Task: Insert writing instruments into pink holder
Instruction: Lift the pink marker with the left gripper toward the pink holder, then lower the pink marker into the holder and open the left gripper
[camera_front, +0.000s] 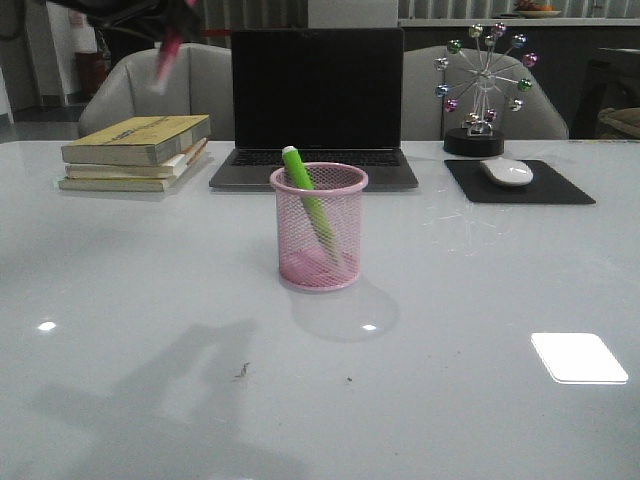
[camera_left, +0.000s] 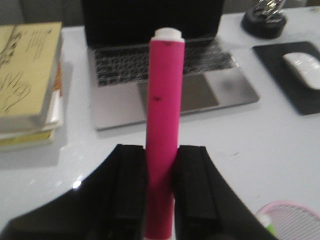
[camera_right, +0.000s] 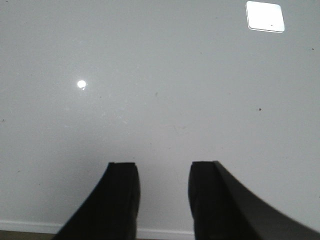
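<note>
Laptop (camera_front: 317, 105), books (camera_front: 137, 151), mouse (camera_front: 507, 171), mousepad (camera_front: 520, 184).

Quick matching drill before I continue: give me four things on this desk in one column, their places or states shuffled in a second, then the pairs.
1. green highlighter
2. pink highlighter
3. right hand
4. mouse

A. on the black pad
B. leaning inside the pink holder
C. open, over bare table
D. clamped in the left hand

Pairs: 1-B, 2-D, 3-C, 4-A
</note>
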